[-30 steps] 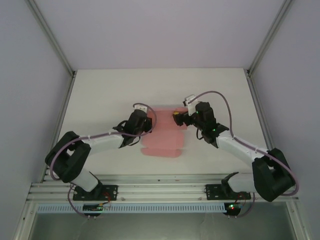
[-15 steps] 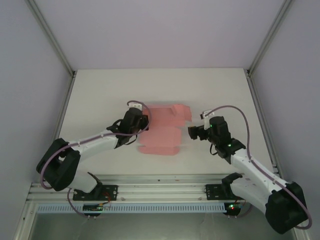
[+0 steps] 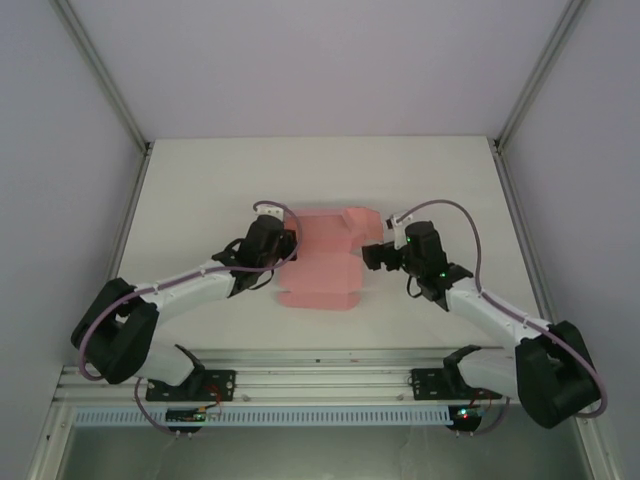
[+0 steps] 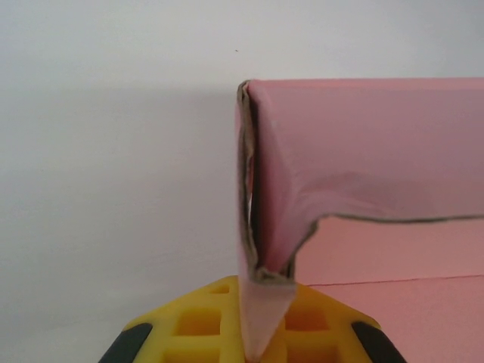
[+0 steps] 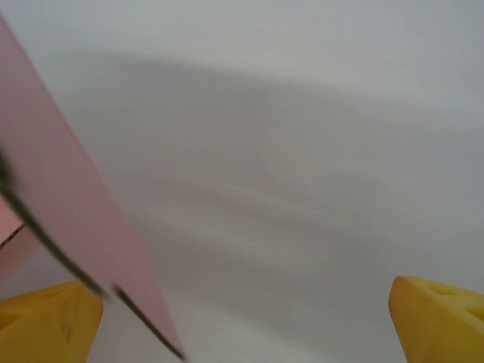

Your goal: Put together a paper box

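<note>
Left of centre in the top view, the left gripper (image 3: 284, 243) stays pinched on the upturned left edge of the paper box (image 3: 325, 268), which lies mid-frame between the 2 arms. To its right, the right gripper (image 3: 371, 256), fingers spread, has swung back in beside the raised right flap (image 3: 361, 219), likely the next fold.

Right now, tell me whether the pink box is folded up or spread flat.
Mostly spread: the paper box lies flat on the table; only its back wall and right flap stand raised and its left flap folded up, pinched in the left claw.
</note>
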Robot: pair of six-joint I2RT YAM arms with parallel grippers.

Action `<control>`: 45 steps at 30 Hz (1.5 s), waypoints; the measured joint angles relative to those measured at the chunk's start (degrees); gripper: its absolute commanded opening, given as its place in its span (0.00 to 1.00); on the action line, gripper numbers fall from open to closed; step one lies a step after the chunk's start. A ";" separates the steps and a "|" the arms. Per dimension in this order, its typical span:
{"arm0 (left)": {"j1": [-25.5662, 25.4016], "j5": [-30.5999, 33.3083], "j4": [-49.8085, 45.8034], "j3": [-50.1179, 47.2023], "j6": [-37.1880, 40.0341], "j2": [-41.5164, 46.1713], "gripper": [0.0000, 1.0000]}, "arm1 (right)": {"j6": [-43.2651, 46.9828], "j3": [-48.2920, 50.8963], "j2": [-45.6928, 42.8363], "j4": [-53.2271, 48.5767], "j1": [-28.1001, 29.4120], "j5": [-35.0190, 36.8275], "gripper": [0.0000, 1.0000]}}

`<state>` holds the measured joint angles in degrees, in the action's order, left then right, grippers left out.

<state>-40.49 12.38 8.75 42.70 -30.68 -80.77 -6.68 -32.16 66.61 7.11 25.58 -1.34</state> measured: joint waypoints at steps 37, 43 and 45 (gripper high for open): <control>0.63 -4.20 -1.46 -0.22 3.87 -1.53 0.00 | 0.24 0.13 -9.22 -12.98 -20.15 -13.88 0.94; 0.63 -5.66 -1.27 -0.22 4.72 -1.55 0.00 | 2.45 -5.31 2.03 -11.54 -18.67 -23.78 0.89; 0.63 -5.99 -1.20 -0.22 4.72 -1.77 0.00 | 3.28 -6.32 4.66 -11.17 -17.38 -27.08 0.89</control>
<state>-39.86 6.39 7.55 42.48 -25.96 -82.54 -3.40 -38.48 71.26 -4.05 8.21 -28.42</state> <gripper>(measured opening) 0.068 0.893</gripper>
